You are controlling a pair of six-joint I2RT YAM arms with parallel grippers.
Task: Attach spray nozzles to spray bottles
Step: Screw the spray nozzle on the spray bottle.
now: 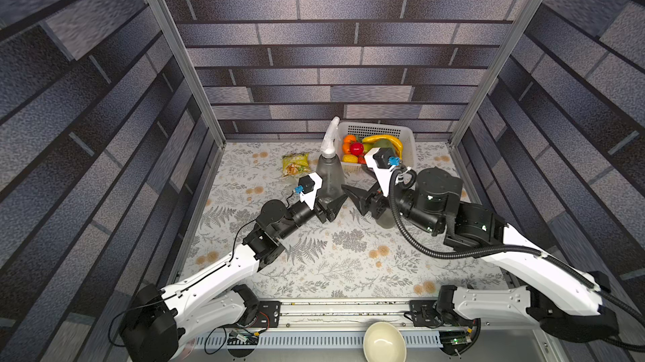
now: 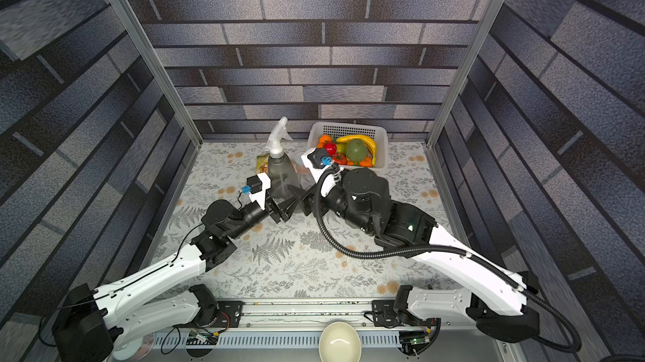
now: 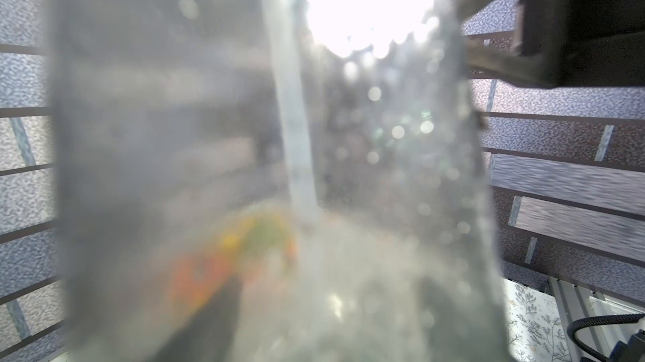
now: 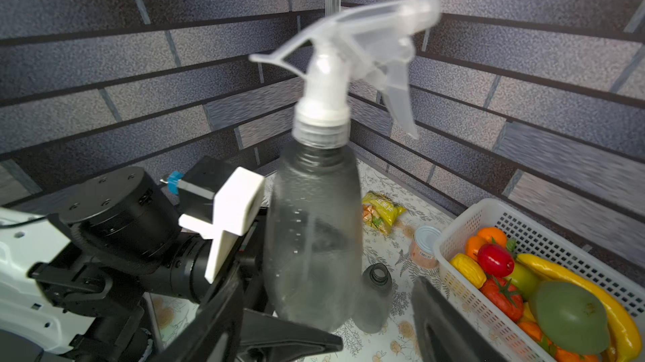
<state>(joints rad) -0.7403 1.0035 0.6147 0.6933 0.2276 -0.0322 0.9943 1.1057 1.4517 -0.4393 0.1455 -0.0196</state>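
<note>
Fingers of your left gripper pinched the grey spray bottle low, clear nozzle on its neck; right gripper hung spread just beside. Looked capped, so next you'd need a nozzle for the open-necked bottle.

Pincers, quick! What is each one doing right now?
Left pincer: closed on the spray bottle, low on its body.
Right pincer: open, holding nothing, next to that bottle.

A clear spray nozzle sits atop a grey spray bottle clamped by the left end effector.
</note>
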